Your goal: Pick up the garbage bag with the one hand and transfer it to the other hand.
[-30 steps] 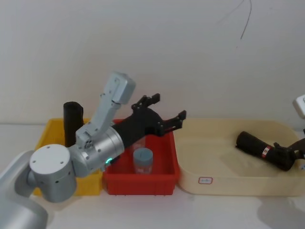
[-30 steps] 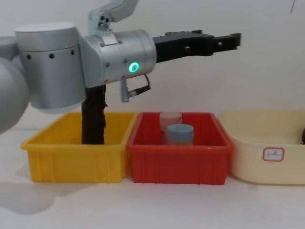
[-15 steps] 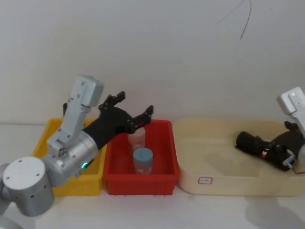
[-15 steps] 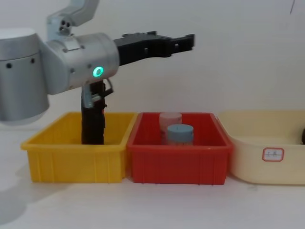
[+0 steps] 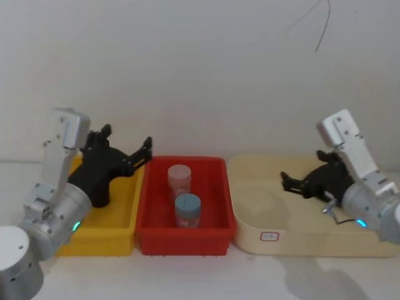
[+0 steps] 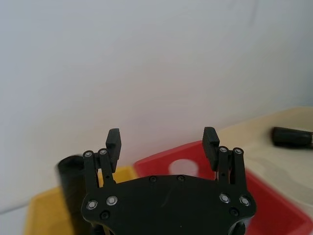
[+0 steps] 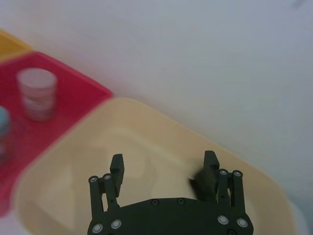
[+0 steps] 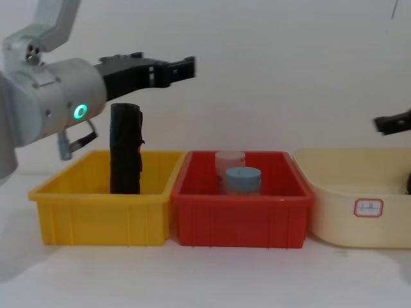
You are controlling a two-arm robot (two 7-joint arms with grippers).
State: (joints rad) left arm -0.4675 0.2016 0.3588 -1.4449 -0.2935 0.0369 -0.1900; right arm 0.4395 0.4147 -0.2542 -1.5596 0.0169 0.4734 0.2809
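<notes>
Nearest us, the thick silver left arm, with its green ring light (image 8: 79, 111), comes in from the left. Its left gripper (image 5: 127, 139) hangs above the yellow bin (image 8: 103, 218), both prongs spread wide with nothing between them. On our right, the right gripper (image 7: 164, 157) hovers over the cream tray (image 8: 350, 208), its prongs also spread wide and empty.

Three containers sit side by side on the table: the yellow bin on the left, a red bin (image 8: 241, 224) in the middle and the cream tray on the right. One garbage bag (image 8: 126, 149), a tall matte black roll, stands upright in the yellow bin. It rises well above the rim, with its top just below the left gripper and not touching it. The red bin holds a grey-lidded jar (image 8: 242, 179) with a clear jar (image 8: 229, 158) just behind it. Another garbage bag, a shorter black roll (image 6: 292, 137), lies in the cream tray. Behind everything is a plain white wall (image 8: 289, 77).

We judge the handover to be already done, since a bag lies in the cream tray and both grippers are moving away empty. The next move calls for the left gripper to keep moving left, open and empty, leaving the tall roll standing.
</notes>
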